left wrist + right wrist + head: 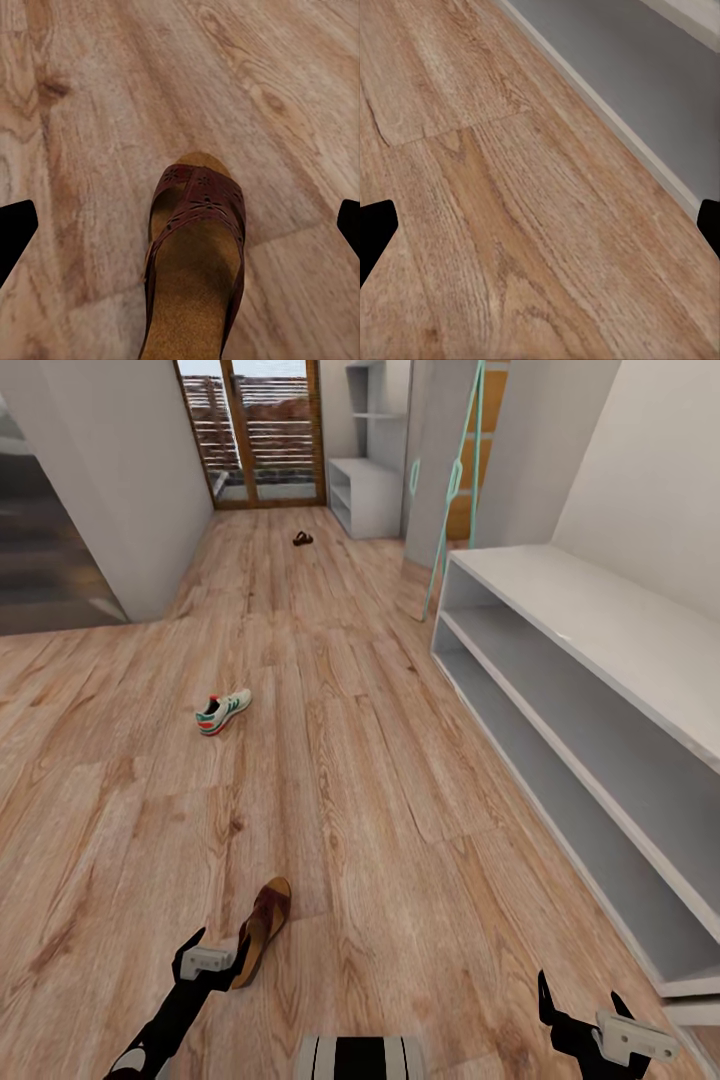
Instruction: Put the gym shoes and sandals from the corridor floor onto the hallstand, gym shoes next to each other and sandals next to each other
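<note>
A brown sandal (263, 923) lies on the corridor floor (380, 800), toe pointing away from me. My left gripper (214, 952) hovers open just above its heel end. In the left wrist view the sandal (196, 255) sits between the wide-apart fingertips (15, 229). A second sandal (302, 538) lies far down the corridor. One white gym shoe (222, 711) with green stripes rests on the floor at middle left. The hallstand (610, 660) runs along the right wall. My right gripper (580, 1000) is open over bare floor beside the hallstand's lowest tier (645, 67).
A slim teal frame (455, 480) leans by the hallstand's far end. Another white shelf unit (365, 495) stands at the back beside a glass door (262, 430). A grey wall corner (130, 490) juts in at the left.
</note>
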